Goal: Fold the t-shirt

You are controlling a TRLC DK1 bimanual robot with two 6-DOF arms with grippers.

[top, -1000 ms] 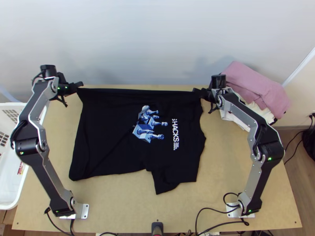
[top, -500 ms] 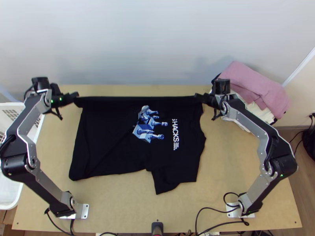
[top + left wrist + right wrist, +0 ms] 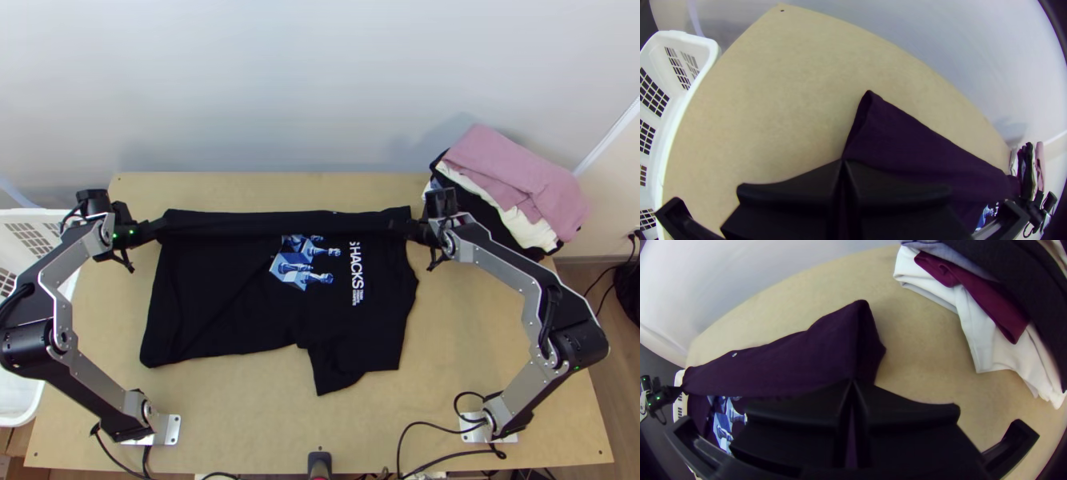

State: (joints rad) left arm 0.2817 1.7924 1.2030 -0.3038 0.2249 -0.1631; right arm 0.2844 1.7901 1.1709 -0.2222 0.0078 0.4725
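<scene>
The black t-shirt (image 3: 232, 296) lies on the table with its print up and one sleeve toward the near edge. Its far part is lifted and folded over toward the near side, covering the top of the print. At the fold's left end is my left gripper (image 3: 158, 229), at its right end my right gripper (image 3: 398, 226). In the left wrist view, my left gripper (image 3: 843, 164) is shut on the shirt (image 3: 915, 146). The right wrist view has my right gripper (image 3: 852, 384) shut on the shirt (image 3: 818, 355), a corner standing out beyond the fingers.
A pile of folded clothes, a pink one (image 3: 512, 172) on top, stands at the table's far right corner, close to the right gripper. A white basket (image 3: 68, 280) is at the left edge. Cables run along the near edge.
Both grippers have moved toward the near side with the shirt's far edge, and cloth now lies over the top of the print. Bare table shows behind the shirt.
</scene>
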